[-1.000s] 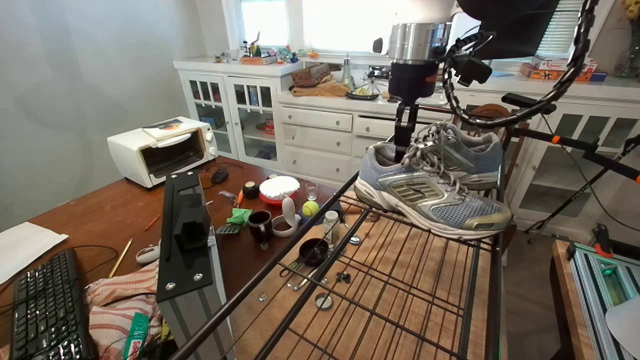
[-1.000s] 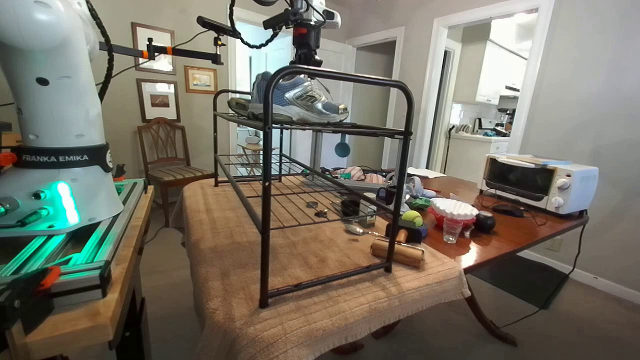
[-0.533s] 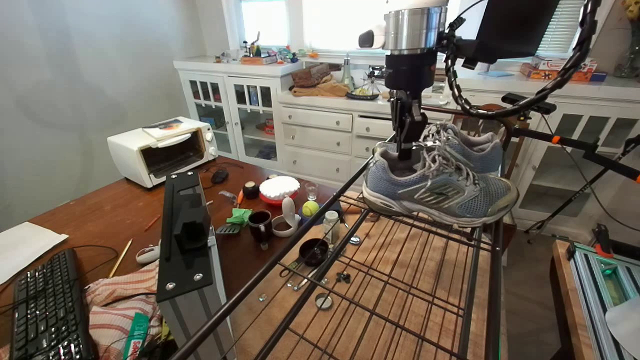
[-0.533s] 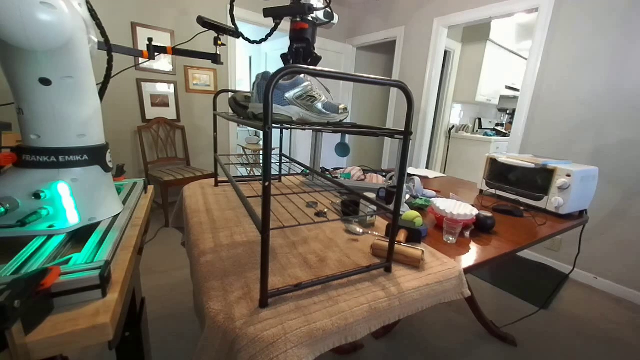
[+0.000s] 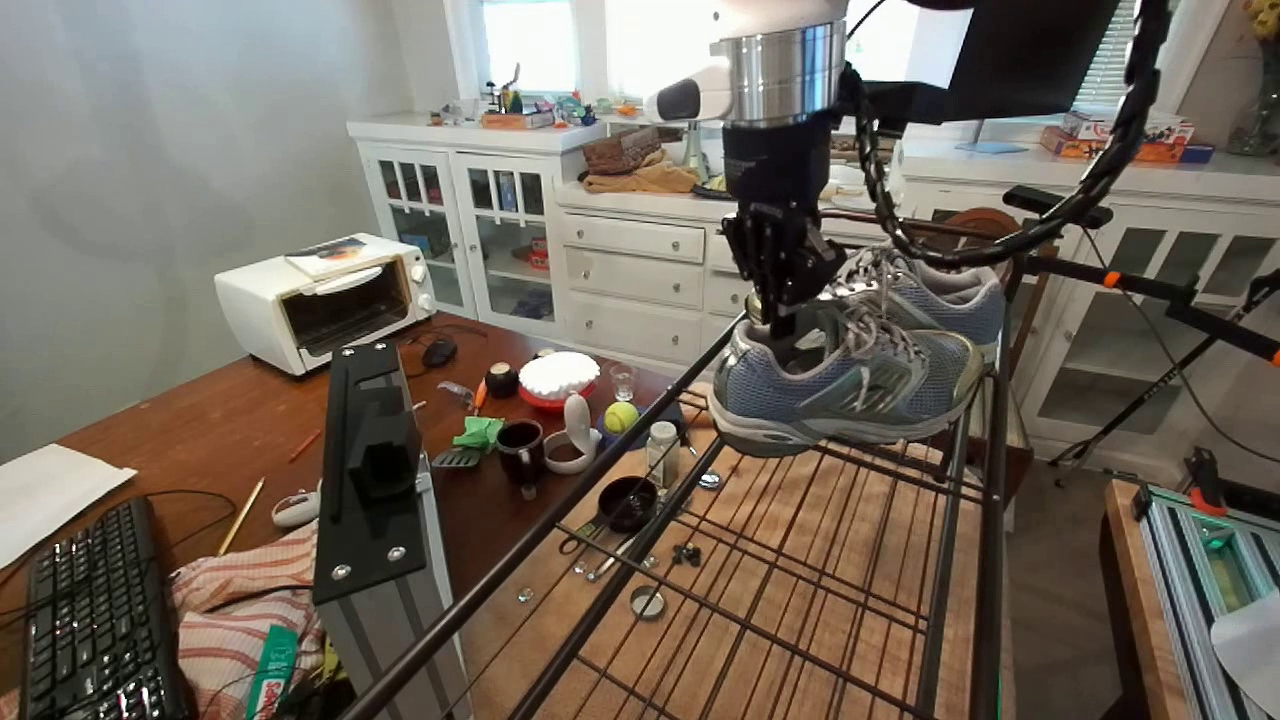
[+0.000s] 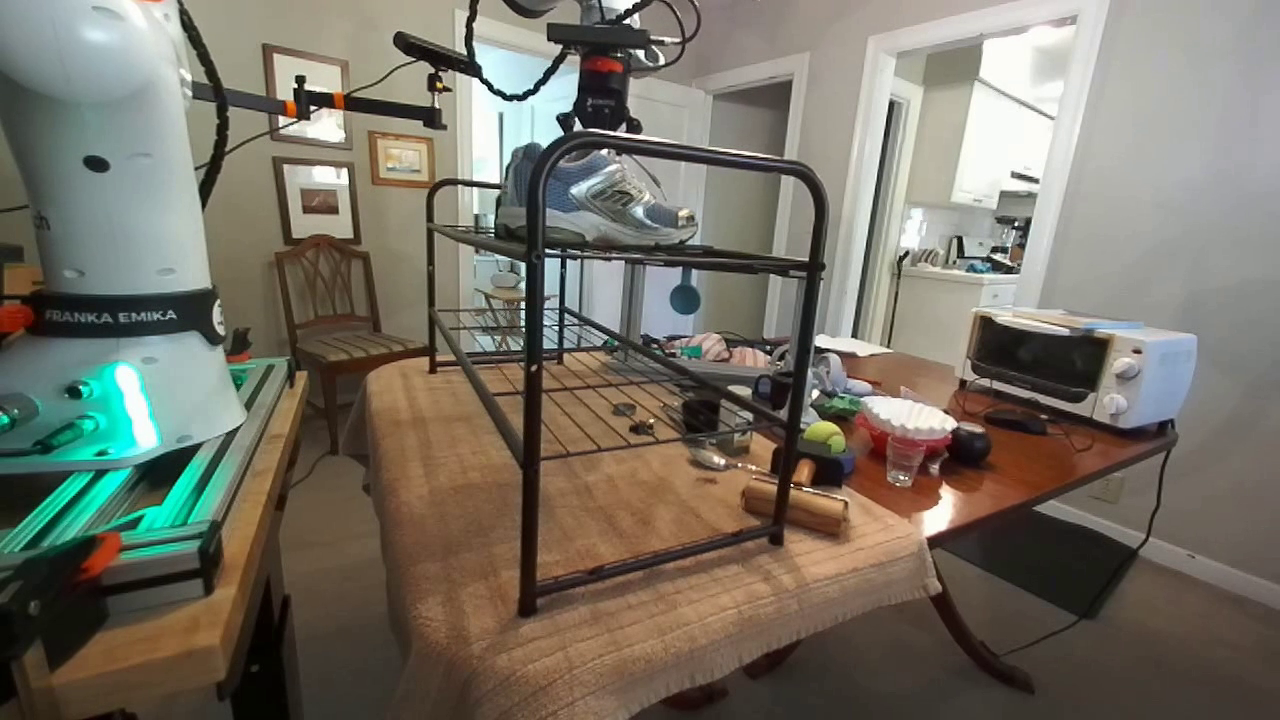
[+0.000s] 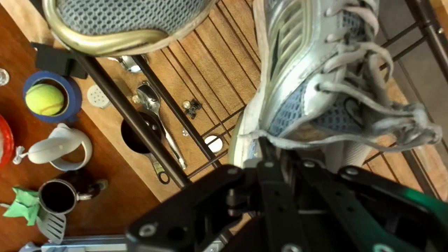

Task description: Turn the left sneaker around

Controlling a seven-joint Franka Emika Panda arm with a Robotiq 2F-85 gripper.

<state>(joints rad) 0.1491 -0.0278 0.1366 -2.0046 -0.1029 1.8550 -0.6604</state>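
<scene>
The left sneaker (image 5: 850, 400), grey-blue mesh with silver trim and white laces, is at the end of a black wire rack's top shelf. My gripper (image 5: 782, 325) is shut on the collar near its heel. In the wrist view, the gripper (image 7: 278, 147) pinches a thin strip of collar, with a loose lace across the fingertips. The toe points right and away in that exterior view. I cannot tell whether the sole rests on the wires. Behind the matching second sneaker (image 6: 600, 200), the left sneaker is hidden in an exterior view.
The rack's end post (image 6: 534, 400) and top bar rise beside the second sneaker. Below the shelf lie a spoon (image 7: 150, 96) and a dark cup (image 7: 134, 136). A tennis ball (image 7: 44, 99) sits in a blue ring on the table, near a mug (image 5: 520, 450).
My gripper has turned and shifted left in an exterior view, carrying the sneaker along. The toe has swung away from that camera, and the heel has come nearer.
</scene>
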